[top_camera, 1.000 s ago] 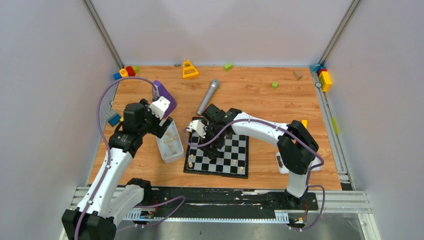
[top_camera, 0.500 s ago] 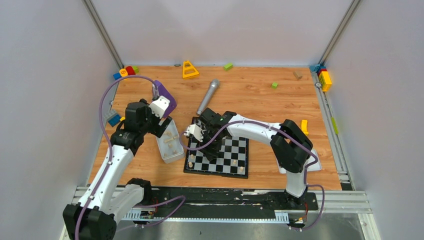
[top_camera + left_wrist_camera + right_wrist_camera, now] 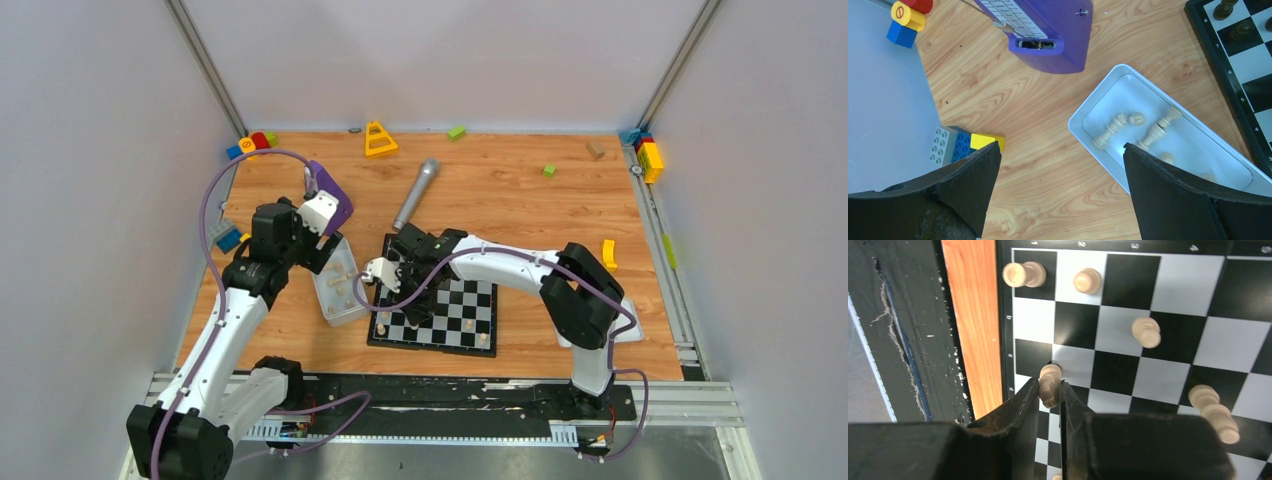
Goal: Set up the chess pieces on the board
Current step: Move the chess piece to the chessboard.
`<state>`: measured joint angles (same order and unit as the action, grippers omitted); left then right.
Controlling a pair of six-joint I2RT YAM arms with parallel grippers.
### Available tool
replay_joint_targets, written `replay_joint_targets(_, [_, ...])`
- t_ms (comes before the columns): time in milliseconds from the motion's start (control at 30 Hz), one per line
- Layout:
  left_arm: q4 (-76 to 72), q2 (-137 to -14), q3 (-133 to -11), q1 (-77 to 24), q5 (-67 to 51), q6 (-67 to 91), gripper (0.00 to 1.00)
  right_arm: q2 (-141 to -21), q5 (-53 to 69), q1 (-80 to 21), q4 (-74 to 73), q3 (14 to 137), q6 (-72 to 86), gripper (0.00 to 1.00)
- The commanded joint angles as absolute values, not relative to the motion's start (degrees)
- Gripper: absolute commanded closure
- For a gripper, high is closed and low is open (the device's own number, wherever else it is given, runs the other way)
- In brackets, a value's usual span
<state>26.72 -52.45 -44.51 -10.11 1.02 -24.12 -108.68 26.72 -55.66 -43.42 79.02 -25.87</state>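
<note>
Top external: high and behind, looking down over the whole table [image 3: 520,190]. Left wrist: close, looking down on tray [image 3: 1198,147] and chessboard [image 3: 1248,60] corner. Right wrist: very close over chessboard edge; chessboard shows in all 3 views.

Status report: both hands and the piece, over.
Left hand open above tray. Right hand shut on pale piece at board edge. Nearest pieces stand apart.

Digits along chessboard [image 3: 1209,36] border
</note>
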Motion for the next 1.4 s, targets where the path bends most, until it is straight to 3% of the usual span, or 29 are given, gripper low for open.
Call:
replay_joint_targets(0, [24.12,-52.51,-44.46,-9.79,1.67,-23.50,0.00,-105.72,29.36,-57.64,-42.30,79.62,-26.59,0.89])
replay_joint_targets(333, [24.21,-52.56,-44.47,-9.76,1.59,-23.47,0.00,-107.26,27.38,-60.10,-42.21,79.61,-26.81,0.85])
replay_joint_targets(400, [24.19,-52.56,-44.43,-9.76,1.52,-23.44,0.00,-107.32,27.08,-60.20,-42.19,79.70,-26.81,0.81])
replay_joint_targets(567, [24.25,-52.49,-44.40,-9.70,1.42,-23.47,0.00,-106.86,25.48,-60.38,-42.04,79.72,-26.72,0.56])
replay_joint_targets(733, [24.26,-52.47,-44.39,-9.67,1.28,-23.47,0.00,-104.90,23.58,-60.38,-42.02,80.41,-26.88,0.48])
replay_joint_targets(1000, [24.31,-52.31,-44.43,-9.67,1.29,-23.47,0.00,-103.49,19.13,-58.38,-41.38,84.56,-25.27,0.48])
replay_joint_targets(1367, [23.82,-53.30,-44.71,-8.96,3.67,-22.82,0.00,-110.63,14.86,-56.13,-39.93,89.64,-22.04,0.49])
